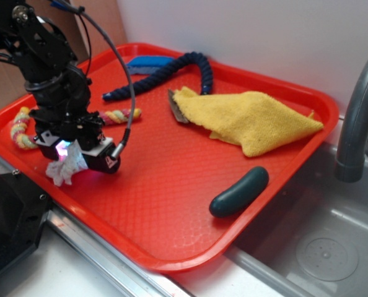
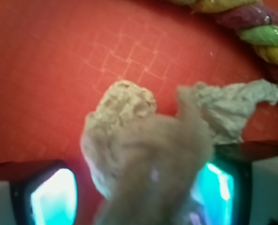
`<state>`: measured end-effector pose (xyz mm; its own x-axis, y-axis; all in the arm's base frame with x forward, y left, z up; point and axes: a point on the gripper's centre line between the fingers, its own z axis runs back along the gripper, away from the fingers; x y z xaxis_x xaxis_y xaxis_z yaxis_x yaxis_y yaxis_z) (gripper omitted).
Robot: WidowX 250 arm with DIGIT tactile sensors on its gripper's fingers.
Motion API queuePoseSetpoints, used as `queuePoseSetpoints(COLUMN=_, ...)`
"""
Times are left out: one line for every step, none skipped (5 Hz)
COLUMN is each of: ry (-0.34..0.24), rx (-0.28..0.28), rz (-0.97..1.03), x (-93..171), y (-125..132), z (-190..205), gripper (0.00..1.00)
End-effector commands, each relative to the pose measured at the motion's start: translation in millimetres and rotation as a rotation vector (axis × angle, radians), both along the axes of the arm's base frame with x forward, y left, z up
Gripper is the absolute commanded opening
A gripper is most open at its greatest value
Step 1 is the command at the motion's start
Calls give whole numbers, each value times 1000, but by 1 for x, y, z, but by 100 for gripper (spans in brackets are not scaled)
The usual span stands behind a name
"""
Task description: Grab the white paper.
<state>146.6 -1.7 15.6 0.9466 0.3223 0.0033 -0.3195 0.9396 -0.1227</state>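
Note:
The white paper (image 1: 65,168) is a wrinkled wad near the front left rim of the red tray (image 1: 171,204). My gripper (image 1: 77,156) is down over it, one finger on each side. In the wrist view the white paper (image 2: 143,140) fills the space between the two cyan-lit fingers (image 2: 52,199) and rises blurred toward the camera. It touches the right finger, while a thin strip of red tray shows between it and the left finger. The jaws stand wide apart, so the gripper (image 2: 136,197) is open around the wad.
A coloured rope toy (image 1: 23,127) lies just behind the gripper, and the rope (image 2: 251,28) shows at the wrist view's top right. On the tray also lie a yellow cloth (image 1: 252,117), a dark blue rope (image 1: 171,68) and a green cucumber (image 1: 240,192). A sink and faucet (image 1: 357,124) are at right.

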Motion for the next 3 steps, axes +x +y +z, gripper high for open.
queuePoseSetpoints(ry=-41, rx=12, rz=-66, x=-1, y=-5, z=21, gripper=0)
queuePoseSetpoints(ry=-108, rx=27, rz=-170, x=2, y=-2, z=71, gripper=0)
queuePoseSetpoints(ry=-88, rx=66, rz=-234, x=11, y=-5, z=120, gripper=0)
